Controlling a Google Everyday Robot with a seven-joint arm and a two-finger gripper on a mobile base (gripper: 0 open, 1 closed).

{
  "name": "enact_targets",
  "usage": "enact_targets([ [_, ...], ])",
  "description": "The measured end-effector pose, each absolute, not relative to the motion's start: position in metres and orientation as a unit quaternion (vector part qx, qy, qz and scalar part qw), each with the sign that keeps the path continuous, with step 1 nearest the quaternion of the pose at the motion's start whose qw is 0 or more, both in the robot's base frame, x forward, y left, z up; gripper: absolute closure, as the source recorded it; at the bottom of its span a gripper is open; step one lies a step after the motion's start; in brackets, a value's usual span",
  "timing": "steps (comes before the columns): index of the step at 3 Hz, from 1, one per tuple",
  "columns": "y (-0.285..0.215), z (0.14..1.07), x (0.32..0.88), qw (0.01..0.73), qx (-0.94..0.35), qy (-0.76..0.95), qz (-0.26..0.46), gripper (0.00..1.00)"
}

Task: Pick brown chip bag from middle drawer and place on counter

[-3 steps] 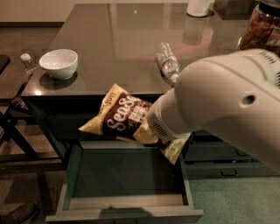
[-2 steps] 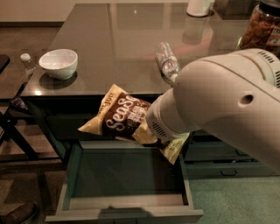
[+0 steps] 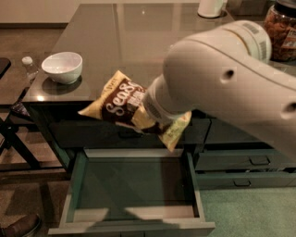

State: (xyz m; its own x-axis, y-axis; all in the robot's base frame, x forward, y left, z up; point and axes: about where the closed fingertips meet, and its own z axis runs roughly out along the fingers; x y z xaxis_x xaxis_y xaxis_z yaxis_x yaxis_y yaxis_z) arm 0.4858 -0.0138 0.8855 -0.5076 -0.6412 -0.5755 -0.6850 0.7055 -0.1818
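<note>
The brown chip bag [image 3: 121, 104] hangs in the air in front of the counter's front edge, above the open middle drawer [image 3: 134, 217]. It is tilted, with its white lettering facing me. My gripper [image 3: 149, 116] is at the end of the big white arm and is shut on the bag's right half; the wrist hides the fingers. The drawer is pulled out and its dark bottom is bare. The glossy counter [image 3: 125, 37] stretches behind the bag.
A white bowl [image 3: 62, 67] stands on the counter's front left corner. A jar of snacks [image 3: 282, 25] and a white container [image 3: 210, 7] stand at the back right. Narrower drawers [image 3: 252, 161] are to the right. Dark chair legs [image 3: 14, 134] and a shoe [image 3: 21, 226] are at the left.
The arm and the bag have risen a little toward the counter's edge. The arm now hides the clear bottle that lay on the counter.
</note>
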Motion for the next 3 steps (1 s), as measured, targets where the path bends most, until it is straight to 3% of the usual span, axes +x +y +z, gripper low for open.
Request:
enact_targets([
  [1, 0.002, 0.914, 0.529, 0.335, -0.376, 0.864, 0.022, 1.00],
  [3, 0.018, 0.920, 0.552, 0.344, -0.371, 0.862, 0.030, 1.00],
])
